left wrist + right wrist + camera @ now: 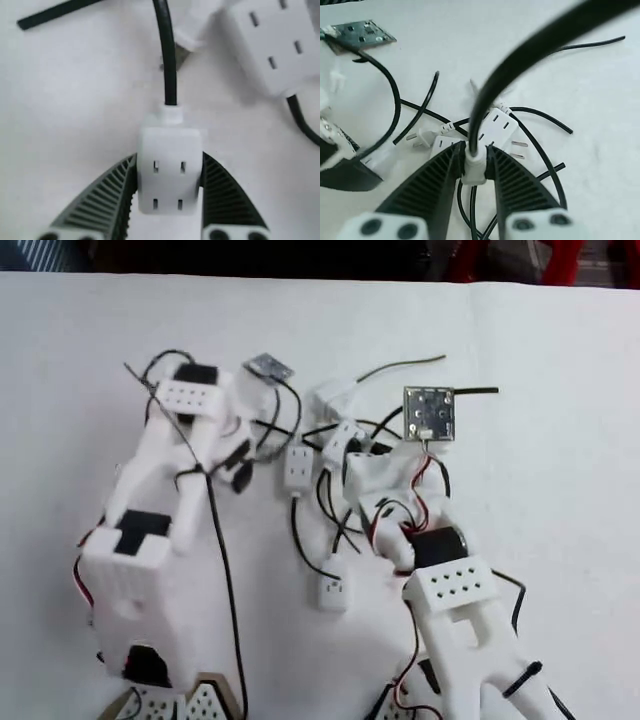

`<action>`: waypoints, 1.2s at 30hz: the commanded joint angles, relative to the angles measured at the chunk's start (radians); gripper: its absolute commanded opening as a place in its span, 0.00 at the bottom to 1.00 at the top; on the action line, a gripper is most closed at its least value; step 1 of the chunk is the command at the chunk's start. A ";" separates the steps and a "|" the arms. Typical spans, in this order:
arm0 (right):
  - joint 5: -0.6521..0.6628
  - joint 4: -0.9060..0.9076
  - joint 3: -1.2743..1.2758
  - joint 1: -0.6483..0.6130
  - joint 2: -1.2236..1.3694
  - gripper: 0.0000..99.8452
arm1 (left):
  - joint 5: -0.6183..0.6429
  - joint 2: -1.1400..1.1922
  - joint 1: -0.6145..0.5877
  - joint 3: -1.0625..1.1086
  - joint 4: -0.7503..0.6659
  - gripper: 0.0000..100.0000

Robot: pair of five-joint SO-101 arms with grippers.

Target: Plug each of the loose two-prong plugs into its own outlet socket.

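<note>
**Left pincer (pixel 168 159):** I am gripping a white outlet socket block (pixel 167 175) between both ribbed fingers (pixel 112 192). One finger is pressing on each side wall, and the block's four slots are facing my wrist. Its black cord (pixel 167 60) is running straight out beyond my fingertips. A white plug (pixel 192 32) is lying just beside that cord, farther ahead, with one metal prong showing. It is too blurred for me to tell more. Ahead and off to the same side, a second socket block (pixel 272 45) is lying on the white table (pixel 65 125), apart from the one I am holding.

**Right pincer (pixel 475 150):** I am clamping a white moulded cord end (pixel 474 170) tightly between both fingers. Its black lead (pixel 530 55) is rising from the pincer back toward my wrist. Just beyond the fingertips a slotted white socket (pixel 496 127) is lying face up. A loose two-prong plug (pixel 422 139) is lying near it on one side. A bare pair of prongs (pixel 520 146) is sticking out on the other side, and I cannot tell what they belong to. Well ahead, a small circuit board (pixel 360 32) is mounted on the other arm. From above, a square board (pixel 430 415) is mounted on this arm.
</note>
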 commanded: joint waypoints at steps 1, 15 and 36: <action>-0.009 -0.025 -0.025 0.012 -0.004 0.02 | -0.009 -0.189 0.070 0.296 -0.219 0.03; -0.002 -0.018 -0.025 0.005 -0.004 0.02 | -0.008 -0.484 -0.038 0.434 -0.199 0.33; -0.002 -0.016 -0.018 -0.056 -0.002 0.02 | 0.002 -0.570 -0.239 0.832 -0.717 0.28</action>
